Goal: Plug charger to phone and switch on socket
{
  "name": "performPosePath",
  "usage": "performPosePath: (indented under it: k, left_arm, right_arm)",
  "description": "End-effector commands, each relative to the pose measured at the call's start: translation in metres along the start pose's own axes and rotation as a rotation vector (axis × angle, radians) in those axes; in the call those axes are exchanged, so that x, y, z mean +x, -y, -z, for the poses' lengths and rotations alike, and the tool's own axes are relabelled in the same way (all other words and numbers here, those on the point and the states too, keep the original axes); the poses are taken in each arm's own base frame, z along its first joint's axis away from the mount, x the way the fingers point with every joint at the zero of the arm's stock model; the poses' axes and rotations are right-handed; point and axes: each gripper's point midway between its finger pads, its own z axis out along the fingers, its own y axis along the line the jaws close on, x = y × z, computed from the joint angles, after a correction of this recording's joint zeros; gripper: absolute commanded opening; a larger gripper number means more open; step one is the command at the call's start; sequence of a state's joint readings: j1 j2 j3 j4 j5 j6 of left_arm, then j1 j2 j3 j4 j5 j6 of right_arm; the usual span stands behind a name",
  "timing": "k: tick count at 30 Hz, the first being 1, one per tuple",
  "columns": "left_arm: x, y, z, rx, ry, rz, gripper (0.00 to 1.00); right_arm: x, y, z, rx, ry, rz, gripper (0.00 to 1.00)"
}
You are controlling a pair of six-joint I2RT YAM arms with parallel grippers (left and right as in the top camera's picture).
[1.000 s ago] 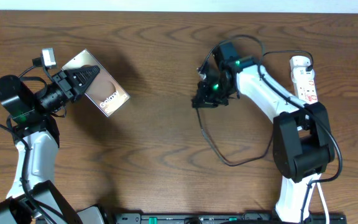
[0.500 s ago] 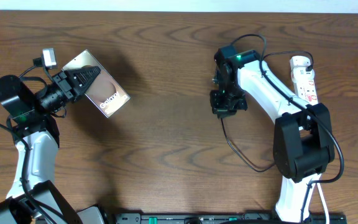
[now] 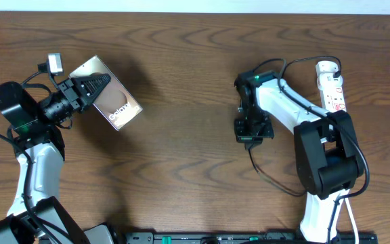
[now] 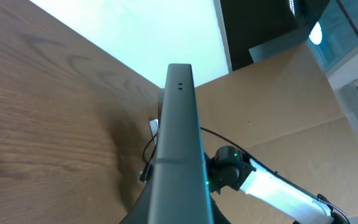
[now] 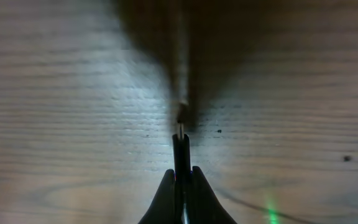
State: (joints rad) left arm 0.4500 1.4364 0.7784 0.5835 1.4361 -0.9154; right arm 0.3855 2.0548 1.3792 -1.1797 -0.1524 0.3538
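The phone [image 3: 114, 102], bronze-brown with white "Galaxy" lettering, is held off the table at the far left, tilted, by my left gripper [image 3: 102, 83], which is shut on its upper end. In the left wrist view the phone [image 4: 179, 137] shows edge-on, rising from between the jaws. My right gripper [image 3: 252, 133] at centre right points down at the table, shut on the charger plug [image 5: 181, 152], whose small tip [image 5: 180, 127] hovers just above the wood. The charger's black cable [image 3: 273, 181] trails toward the arm's base. The socket [image 3: 332, 85], a white strip, lies at the far right.
The right arm's base [image 3: 327, 163] stands well in front of the socket. A black bar [image 3: 235, 238] runs along the table's front edge, with a white cord [image 3: 351, 217] at the front right. A cardboard wall [image 4: 278, 99] shows behind the table in the left wrist view.
My right gripper has carried the charger plug to the right and nearer the front, turning to point downward; the cable followed. The left arm and phone have stayed put.
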Motion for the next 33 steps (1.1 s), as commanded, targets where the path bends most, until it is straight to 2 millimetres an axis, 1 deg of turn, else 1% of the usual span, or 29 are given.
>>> performPosePath:
  k: [1,6,12,14,17,20,22,25,27,30,31,33]
  left_arm:
    - [0.002,0.007,0.002,0.02,-0.022,-0.038,0.08]
    - [0.002,0.008,0.002,0.023,-0.025,-0.038,0.07]
    - [0.002,0.008,0.002,0.023,-0.026,-0.038,0.07]
    - [0.003,0.008,0.002,0.025,-0.028,-0.038,0.08]
    - [0.004,0.009,0.002,0.028,-0.034,-0.046,0.08]
    - [0.004,0.009,0.002,0.029,-0.034,-0.046,0.07]
    - [0.004,0.009,0.002,0.029,-0.034,-0.046,0.07]
    - [0.004,0.009,0.002,0.029,-0.034,-0.05,0.07]
    - [0.004,0.009,0.002,0.029,-0.034,-0.053,0.07]
    - [0.005,0.009,0.002,0.033,-0.04,-0.053,0.07]
    - [0.005,0.01,0.002,0.035,-0.043,-0.053,0.07]
    - [0.006,0.01,0.002,0.038,-0.047,-0.053,0.07]
  right_arm:
    - [0.006,-0.002,-0.01,0.023,-0.009,-0.014,0.01]
    - [0.009,-0.009,-0.014,0.03,-0.003,-0.001,0.01]
    - [0.002,-0.013,-0.014,0.019,0.025,-0.004,0.01]
    - [-0.002,-0.014,-0.012,0.012,0.038,-0.01,0.01]
    - [-0.013,-0.015,0.0,-0.006,0.071,-0.019,0.01]
    - [-0.03,-0.019,0.02,-0.033,0.127,0.001,0.01]
    - [-0.039,-0.027,0.035,-0.061,0.164,0.041,0.01]
    - [-0.048,-0.055,0.065,-0.181,0.213,0.178,0.01]
    - [-0.044,-0.089,0.091,-0.354,0.233,0.343,0.01]
    - [-0.025,-0.133,0.126,-0.622,0.252,0.58,0.01]
    - [-0.014,-0.148,0.14,-0.739,0.258,0.674,0.01]
    - [0.009,-0.167,0.159,-0.912,0.27,0.832,0.01]
